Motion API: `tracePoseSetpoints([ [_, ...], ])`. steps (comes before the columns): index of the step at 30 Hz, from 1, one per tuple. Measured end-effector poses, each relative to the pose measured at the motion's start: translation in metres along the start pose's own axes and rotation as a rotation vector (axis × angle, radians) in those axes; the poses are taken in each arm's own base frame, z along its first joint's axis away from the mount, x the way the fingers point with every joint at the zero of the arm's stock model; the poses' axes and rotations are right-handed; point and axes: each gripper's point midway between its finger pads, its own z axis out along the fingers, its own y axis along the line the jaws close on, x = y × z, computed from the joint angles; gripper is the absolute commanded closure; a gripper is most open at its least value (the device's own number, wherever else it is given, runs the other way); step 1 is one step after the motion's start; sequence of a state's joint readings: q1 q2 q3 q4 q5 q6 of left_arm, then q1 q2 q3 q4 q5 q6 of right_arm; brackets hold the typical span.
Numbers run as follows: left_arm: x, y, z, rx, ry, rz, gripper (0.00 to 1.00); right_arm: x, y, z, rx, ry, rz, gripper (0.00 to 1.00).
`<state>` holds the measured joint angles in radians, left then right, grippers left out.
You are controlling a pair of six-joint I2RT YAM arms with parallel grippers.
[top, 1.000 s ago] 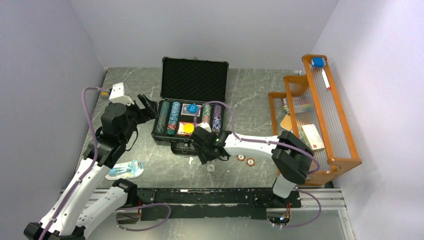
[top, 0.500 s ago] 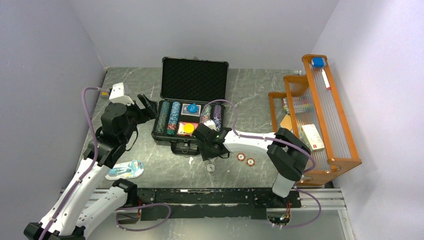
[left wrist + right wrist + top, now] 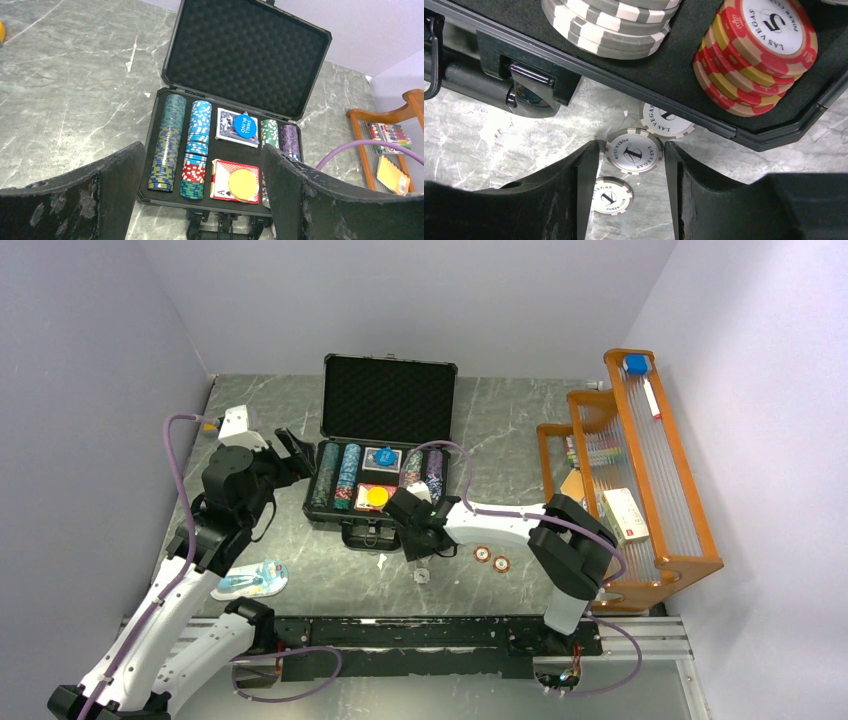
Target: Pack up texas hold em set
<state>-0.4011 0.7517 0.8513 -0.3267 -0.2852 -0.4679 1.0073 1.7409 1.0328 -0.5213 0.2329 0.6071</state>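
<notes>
Right gripper [image 3: 630,152] straddles a grey-white Las Vegas poker chip [image 3: 634,154] lying on the marble table [image 3: 489,135], just outside the open black briefcase [image 3: 388,400]; whether the fingers pinch it, I cannot tell. Left gripper [image 3: 202,165] hangs wide apart and empty, facing the chip-filled briefcase.

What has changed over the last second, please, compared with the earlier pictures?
The right tool moved toward the front edge of the black case and narrowed its jaws around a grey-and-white chip on the table; a firm grip is not yet clear. The left tool stayed open beside the case, and the two orange chips on the table did not move.
</notes>
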Motion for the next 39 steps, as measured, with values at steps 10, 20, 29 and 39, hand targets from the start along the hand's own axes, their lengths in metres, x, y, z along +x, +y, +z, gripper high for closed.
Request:
tracePoseSetpoints([
  [10, 0.000, 0.000, 0.000, 0.000, 0.000, 0.000, 0.10, 0.000, 0.000, -0.001, 0.011, -0.011, -0.001, 0.51],
  [20, 0.000, 0.000, 0.000, 0.000, 0.000, 0.000, 0.11, -0.012, 0.001, -0.023, -0.022, -0.061, 0.013, 0.50],
  [29, 0.000, 0.000, 0.000, 0.000, 0.000, 0.000, 0.11, 0.021, 0.009, -0.027, -0.066, 0.000, -0.021, 0.49],
  [39, 0.000, 0.000, 0.000, 0.000, 0.000, 0.000, 0.10, 0.027, 0.012, -0.028, -0.055, 0.002, -0.019, 0.38],
])
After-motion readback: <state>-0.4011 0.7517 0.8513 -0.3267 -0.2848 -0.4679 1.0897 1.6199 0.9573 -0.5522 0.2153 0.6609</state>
